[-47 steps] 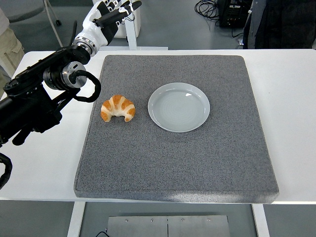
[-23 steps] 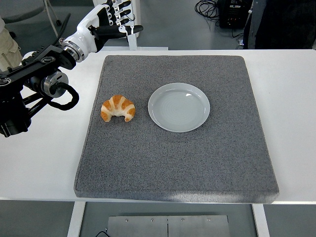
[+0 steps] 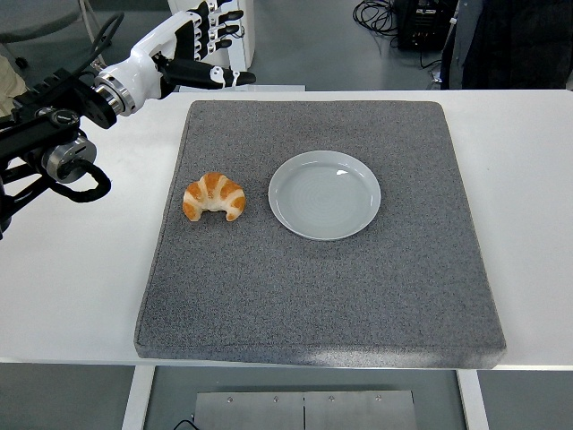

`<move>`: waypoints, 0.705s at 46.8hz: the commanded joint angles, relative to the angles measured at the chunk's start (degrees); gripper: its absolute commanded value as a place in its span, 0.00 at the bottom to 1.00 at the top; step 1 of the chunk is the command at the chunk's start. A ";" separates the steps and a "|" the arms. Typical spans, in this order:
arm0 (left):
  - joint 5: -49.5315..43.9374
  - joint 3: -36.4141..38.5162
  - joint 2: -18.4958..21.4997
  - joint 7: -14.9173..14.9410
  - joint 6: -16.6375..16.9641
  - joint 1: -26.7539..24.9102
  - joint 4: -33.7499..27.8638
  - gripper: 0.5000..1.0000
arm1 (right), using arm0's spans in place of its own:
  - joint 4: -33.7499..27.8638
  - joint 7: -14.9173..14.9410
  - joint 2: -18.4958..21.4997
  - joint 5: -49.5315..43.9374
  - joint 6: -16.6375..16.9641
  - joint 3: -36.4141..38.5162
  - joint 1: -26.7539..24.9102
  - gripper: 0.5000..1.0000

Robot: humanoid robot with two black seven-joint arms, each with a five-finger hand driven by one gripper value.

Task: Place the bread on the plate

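Observation:
A golden croissant (image 3: 214, 196) lies on the grey mat (image 3: 322, 287), left of centre. A pale grey-blue plate (image 3: 324, 193) sits empty in the middle of the mat, a little to the right of the croissant. My left hand (image 3: 199, 49), white with black fingertips, is raised near the mat's far left corner, well beyond the croissant. Its fingers are spread and hold nothing. The black left arm (image 3: 49, 134) comes in from the left edge. The right arm is out of view.
The mat covers most of the white table (image 3: 528, 179). A white post (image 3: 237, 54) stands behind the table by my hand. Cables and dark equipment (image 3: 412, 22) lie on the floor at the back right. A person's sleeve (image 3: 13, 76) shows at the far left.
My left arm has drawn back toward the left edge. The hand has turned to point right, its fingers still spread. The croissant and plate have not moved.

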 commanded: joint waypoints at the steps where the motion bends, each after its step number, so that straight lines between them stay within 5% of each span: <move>1: 3.62 0.18 0.75 -0.33 -0.14 0.64 -0.50 0.97 | 0.00 0.00 0.00 0.00 0.00 -0.06 0.00 1.00; 33: 29.73 7.30 7.96 0.11 1.53 -0.95 -2.96 0.98 | 0.00 0.00 0.00 0.00 0.00 0.02 0.00 1.00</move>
